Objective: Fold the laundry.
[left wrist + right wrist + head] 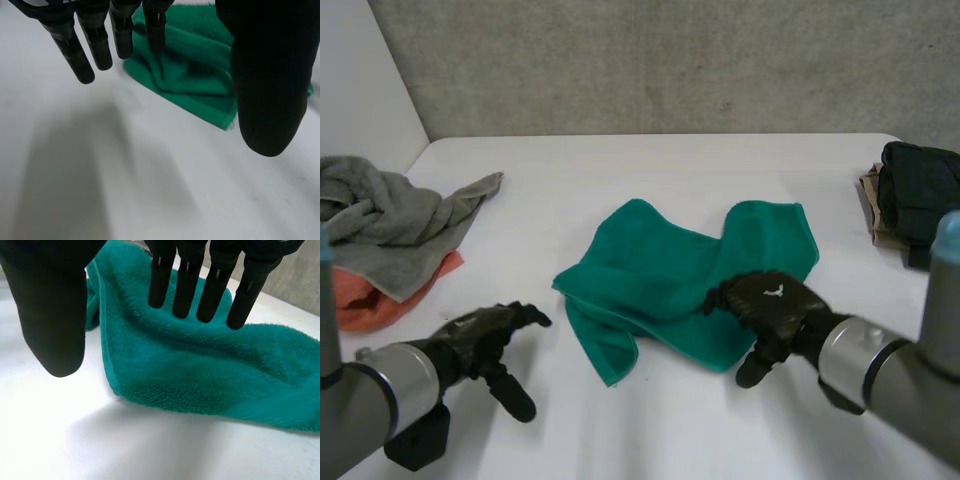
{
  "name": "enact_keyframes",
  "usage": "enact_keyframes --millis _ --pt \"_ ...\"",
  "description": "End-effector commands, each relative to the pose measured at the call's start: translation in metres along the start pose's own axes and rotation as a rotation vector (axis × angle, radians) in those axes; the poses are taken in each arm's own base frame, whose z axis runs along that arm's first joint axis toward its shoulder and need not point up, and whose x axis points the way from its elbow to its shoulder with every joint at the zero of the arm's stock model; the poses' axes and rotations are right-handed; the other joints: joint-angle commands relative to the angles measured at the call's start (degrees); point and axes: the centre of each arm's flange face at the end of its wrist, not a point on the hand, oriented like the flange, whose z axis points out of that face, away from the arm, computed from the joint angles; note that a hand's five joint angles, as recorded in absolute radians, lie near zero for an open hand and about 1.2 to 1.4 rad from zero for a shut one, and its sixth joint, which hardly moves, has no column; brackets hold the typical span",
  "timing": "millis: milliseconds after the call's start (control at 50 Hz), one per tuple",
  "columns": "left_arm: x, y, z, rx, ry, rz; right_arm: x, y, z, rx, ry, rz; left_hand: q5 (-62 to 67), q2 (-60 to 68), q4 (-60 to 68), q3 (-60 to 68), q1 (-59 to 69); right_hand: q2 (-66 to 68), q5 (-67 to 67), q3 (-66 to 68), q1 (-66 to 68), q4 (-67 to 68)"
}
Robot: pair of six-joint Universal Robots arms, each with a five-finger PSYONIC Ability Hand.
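A green towel [670, 280] lies crumpled in the middle of the white table [650, 170], with a folded corner pointing toward the front. My left hand [485, 340] hovers open over bare table to the left of the towel. In the left wrist view its fingers [100, 45] are straight, the thumb is spread apart, and the towel's corner [195, 75] lies just past the fingertips. My right hand [770, 300] is open over the towel's front right edge. In the right wrist view its straight fingers [187, 285] hang just above the towel [200, 365] with nothing gripped.
A heap of grey towel [390, 215] lies on an orange cloth [370, 295] at the table's left edge. Dark folded clothes [920, 195] are stacked at the right edge. A grey wall stands behind the table's far edge.
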Motion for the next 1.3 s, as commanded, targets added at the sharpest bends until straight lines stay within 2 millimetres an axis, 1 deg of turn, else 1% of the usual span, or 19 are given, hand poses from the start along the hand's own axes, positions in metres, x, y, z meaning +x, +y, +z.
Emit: enact_keyframes --millis 20,100,180,280,320,340,360,440,620,700,760,800,880,1000,1100,1160,1240,1260,1300 --pt "0.005 0.002 0.022 0.008 0.012 0.012 -0.011 0.025 0.025 0.001 0.052 -0.041 1.0 1.3 1.0 1.3 1.0 9.5 8.8 9.1 9.4 9.1" --pt "0.007 0.0 0.029 0.038 0.006 0.03 -0.014 0.03 0.036 0.004 0.047 -0.055 -1.1 -0.7 -1.0 -0.7 -1.0 12.4 11.7 12.0 12.2 11.9" --pt "0.015 -0.002 0.034 0.072 0.023 0.064 -0.015 0.031 0.045 0.032 0.05 -0.072 -1.4 -1.0 -1.4 -1.1 -1.3 12.6 11.8 12.1 12.4 12.1" --pt "0.028 -0.004 0.044 0.12 0.034 0.129 -0.016 0.032 0.054 0.045 0.066 -0.091 -1.9 -1.5 -1.9 -1.6 -1.8 19.4 18.7 19.0 19.3 19.0" --pt "0.031 -0.004 0.047 0.124 0.032 0.149 -0.015 0.033 0.055 0.041 0.075 -0.095 -1.9 -1.5 -1.9 -1.6 -1.8 28.6 27.9 28.2 28.5 28.2" --pt "0.034 -0.003 0.049 0.123 0.031 0.16 -0.014 0.032 0.055 0.039 0.081 -0.098 -2.1 -1.7 -2.0 -1.7 -2.0 37.4 36.7 36.9 37.2 36.9" --pt "0.037 -0.002 0.052 0.123 0.027 0.178 -0.011 0.031 0.055 0.045 0.096 -0.099 -2.1 -1.7 -2.0 -1.7 -2.0 51.6 50.9 51.2 51.5 51.2" --pt "0.043 -0.001 0.062 0.122 0.01 0.216 -0.006 0.023 0.05 0.074 0.117 -0.1 -2.1 -1.7 -2.0 -1.7 -2.0 51.8 51.1 51.4 51.6 51.3" --pt "0.061 -0.006 0.079 0.157 0.025 0.283 -0.004 0.011 0.037 0.104 0.108 -0.095 -0.4 0.0 -0.4 -0.1 -0.3 51.8 51.1 51.4 51.6 51.3" --pt "0.068 -0.008 0.086 0.167 0.035 0.317 0.003 0.005 0.032 0.11 0.13 -0.082 0.9 1.3 1.0 1.3 1.0 51.8 51.1 51.4 51.6 51.3" --pt "0.073 -0.008 0.092 0.176 0.043 0.351 0.015 -0.003 0.03 0.135 0.164 -0.064 3.1 3.5 3.2 3.5 3.2 51.8 51.1 51.4 51.6 51.3" --pt "0.074 -0.009 0.097 0.18 0.04 0.37 0.025 -0.009 0.029 0.157 0.195 -0.046 5.7 6.0 5.7 6.0 5.7 51.8 51.1 51.4 51.6 51.3" --pt "0.076 -0.009 0.106 0.197 0.029 0.401 0.038 -0.016 0.028 0.177 0.228 -0.029 11.4 11.8 11.4 11.7 11.5 51.8 51.1 51.4 51.6 51.3" --pt "0.076 -0.009 0.119 0.247 0.003 0.453 0.045 -0.016 0.029 0.176 0.236 -0.024 24.5 24.9 24.5 24.8 24.6 51.8 51.1 51.4 51.6 51.3" --pt "0.077 -0.006 0.129 0.298 -0.023 0.514 0.047 -0.018 0.029 0.186 0.244 -0.028 41.1 41.5 41.1 41.4 41.2 51.8 51.1 51.4 51.6 51.3" --pt "0.077 -0.006 0.13 0.317 -0.034 0.536 0.051 -0.02 0.029 0.186 0.253 -0.025 45.2 45.6 45.2 45.5 45.3 51.8 51.1 51.4 51.6 51.3" --pt "0.075 -0.007 0.133 0.349 -0.055 0.556 0.059 -0.026 0.027 0.206 0.271 -0.027 58.8 59.2 58.8 59.1 58.9 51.8 51.1 51.4 51.6 51.3" --pt "0.073 -0.01 0.133 0.361 -0.067 0.557 0.062 -0.03 0.026 0.213 0.28 -0.027 64.8 65.2 64.8 65.1 64.9 51.8 51.1 51.4 51.6 51.3" --pt "0.07 -0.014 0.133 0.365 -0.079 0.555 0.064 -0.034 0.024 0.219 0.285 -0.03 64.9 65.2 64.9 65.2 64.9 51.8 51.1 51.4 51.6 51.3"
